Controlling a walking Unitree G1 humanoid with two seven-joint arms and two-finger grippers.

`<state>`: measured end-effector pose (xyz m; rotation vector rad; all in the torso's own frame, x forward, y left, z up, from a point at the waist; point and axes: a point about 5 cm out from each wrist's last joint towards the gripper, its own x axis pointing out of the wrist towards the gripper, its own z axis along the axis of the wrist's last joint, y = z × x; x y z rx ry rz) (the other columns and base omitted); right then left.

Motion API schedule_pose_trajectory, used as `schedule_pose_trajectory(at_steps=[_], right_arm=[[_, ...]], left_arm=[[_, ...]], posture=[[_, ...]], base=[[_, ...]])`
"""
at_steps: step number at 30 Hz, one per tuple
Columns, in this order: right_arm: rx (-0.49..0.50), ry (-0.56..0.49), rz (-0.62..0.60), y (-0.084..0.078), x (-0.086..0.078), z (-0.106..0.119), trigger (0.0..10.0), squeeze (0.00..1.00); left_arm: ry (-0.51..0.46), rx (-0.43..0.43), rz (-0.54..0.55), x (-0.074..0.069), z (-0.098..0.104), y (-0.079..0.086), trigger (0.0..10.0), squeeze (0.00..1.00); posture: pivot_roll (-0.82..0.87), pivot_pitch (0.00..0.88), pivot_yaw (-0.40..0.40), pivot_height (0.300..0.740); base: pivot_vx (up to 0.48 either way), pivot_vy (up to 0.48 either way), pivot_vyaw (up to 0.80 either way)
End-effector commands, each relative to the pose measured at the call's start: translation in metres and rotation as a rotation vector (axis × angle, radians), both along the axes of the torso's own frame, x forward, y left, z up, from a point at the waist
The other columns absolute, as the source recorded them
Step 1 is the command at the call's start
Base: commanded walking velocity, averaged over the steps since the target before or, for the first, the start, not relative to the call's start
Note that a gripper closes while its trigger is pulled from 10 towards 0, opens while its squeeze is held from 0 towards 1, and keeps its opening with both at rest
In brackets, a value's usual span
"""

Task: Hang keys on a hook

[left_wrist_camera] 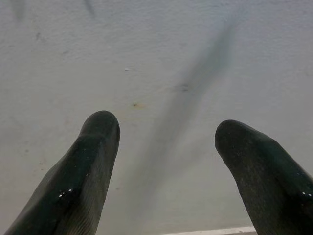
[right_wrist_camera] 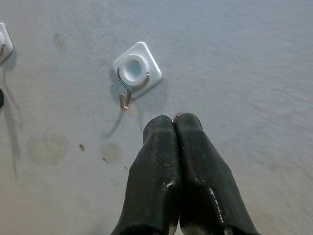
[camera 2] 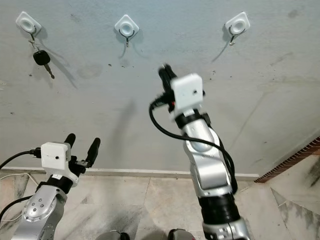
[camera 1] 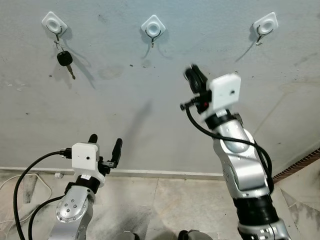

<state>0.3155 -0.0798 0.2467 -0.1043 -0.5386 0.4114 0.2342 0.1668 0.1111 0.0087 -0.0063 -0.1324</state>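
- Lowest and closest in the head views, the left gripper (camera 1: pixel 105 142) is raised a little in front of the wall, its two black fingers spread apart with nothing between them.
- From the left wrist view, those fingers (left_wrist_camera: pixel 83 171) point at bare grey wall (left_wrist_camera: pixel 161 58) crossed by a long slanting shadow.
- Higher and to the right, the right gripper (camera 1: pixel 195 77) is lifted on its silver arm toward the wall, below and a little right of the middle hook.
- Seen from the right wrist view, the right gripper (right_wrist_camera: pixel 175 120) has its fingers pressed together; a small glint of metal shows at the very tips, but I cannot tell what it is or whether anything is pinched.
- Just beyond those tips sits the middle hook (right_wrist_camera: pixel 132 81), a white square pad with a bent wire hook, apart from the fingers and carrying nothing.
- Three hooks line the top of the wall: the left hook (camera 1: pixel 54 22), the middle one, and the right hook (camera 1: pixel 265 24).
- Keys (camera 1: pixel 65 59) with a black head hang from the left hook, well away from both grippers.
- Below the wall lie a pale skirting strip and a tiled floor (camera 1: pixel 165 200).
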Motion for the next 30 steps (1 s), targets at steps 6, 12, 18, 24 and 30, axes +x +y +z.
schedule_pose_trajectory(at_steps=[6,12,18,24,30], right_arm=[[0.012,0.010,0.007,0.000,0.007,-0.001,10.0,0.00],[0.021,-0.001,0.003,0.001,0.010,0.002,10.0,0.00],[0.035,-0.022,-0.012,0.001,0.013,0.007,10.0,0.00],[0.048,-0.059,-0.051,-0.004,0.016,0.014,10.0,0.00],[0.059,-0.104,-0.101,-0.013,0.018,0.024,10.0,0.00]], left_arm=[[0.018,0.016,0.035,-0.004,0.000,0.007,10.0,0.00],[0.014,0.017,0.035,0.000,0.001,0.006,10.0,0.00],[0.013,0.016,0.028,0.002,0.002,0.005,10.0,0.00],[0.015,0.013,0.020,0.004,0.001,0.002,10.0,0.00],[0.012,0.011,0.015,0.006,0.002,0.002,10.0,0.00]], posture=[[0.15,0.196,0.017,0.740],[0.14,0.193,0.019,0.740],[0.14,0.194,0.022,0.740],[0.14,0.194,0.025,0.740],[0.13,0.190,0.028,0.740]], base=[[0.000,0.000,0.80],[0.000,0.000,0.80],[0.000,0.000,0.42],[0.000,0.000,0.00],[0.000,0.000,0.00]])
